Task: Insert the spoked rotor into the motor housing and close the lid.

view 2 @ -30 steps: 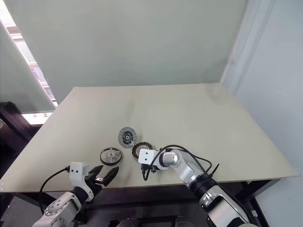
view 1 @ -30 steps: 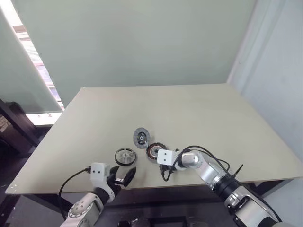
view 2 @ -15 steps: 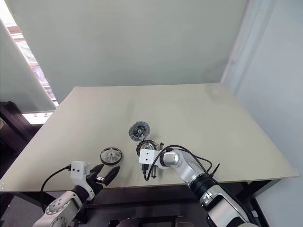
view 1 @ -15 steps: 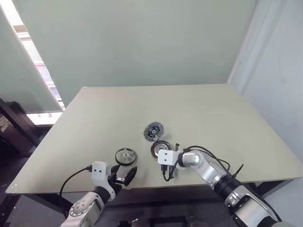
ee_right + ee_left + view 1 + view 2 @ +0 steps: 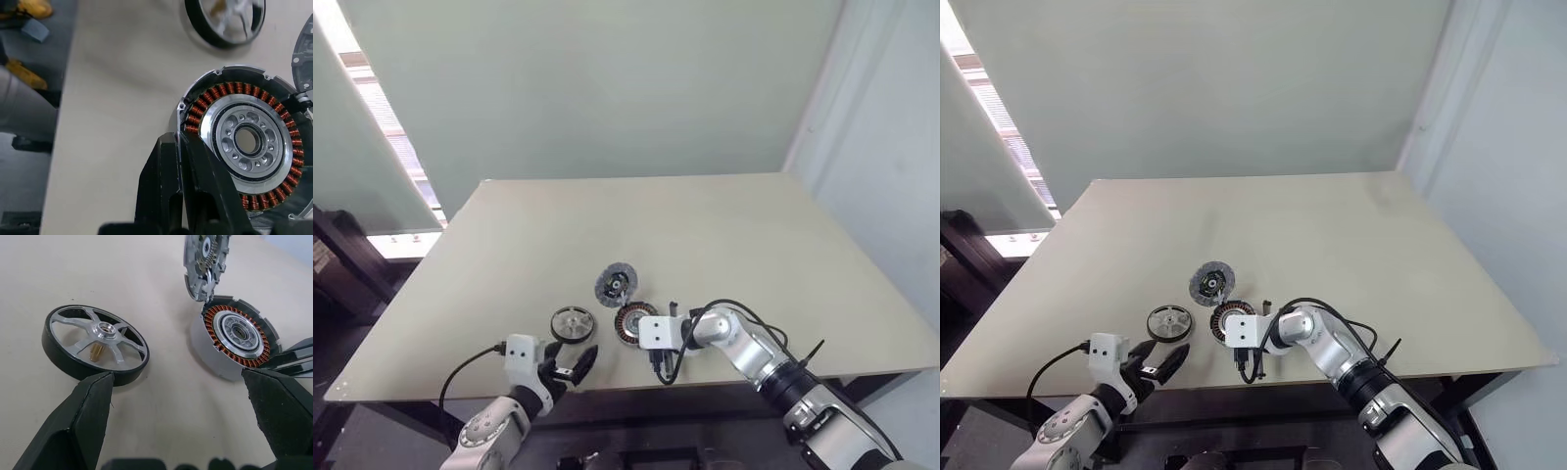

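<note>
From the head views, 3 small round parts sit close together near the front edge of the pale worktop (image 5: pixel 724 225): the spoked rotor (image 5: pixel 572 324) nearest the robot's left, the motor housing (image 5: pixel 633 321) to its right, and the lid (image 5: pixel 616 283) just behind the housing, tilted up on edge.

The left wrist view adds detail: the spoked rotor (image 5: pixel 95 343) lies flat with silvery spokes meeting at a hub, apart from the housing, and the lid (image 5: pixel 205 262) stands steeply, its lower edge meeting the rim of the motor housing (image 5: pixel 238 340). The left pincer (image 5: pixel 193 416) is spread wide and holds nothing; the rotor lies just ahead of 1 finger and the housing just ahead of the other.

The right wrist view shows the copper windings ringing the silvery centre of the motor housing (image 5: pixel 244 142), and the right pincer (image 5: pixel 183 147) with its 2 fingers closed on the housing's wall, 1 inside the rim and 1 outside. The rotor (image 5: pixel 227 19) lies beyond the housing there.
</note>
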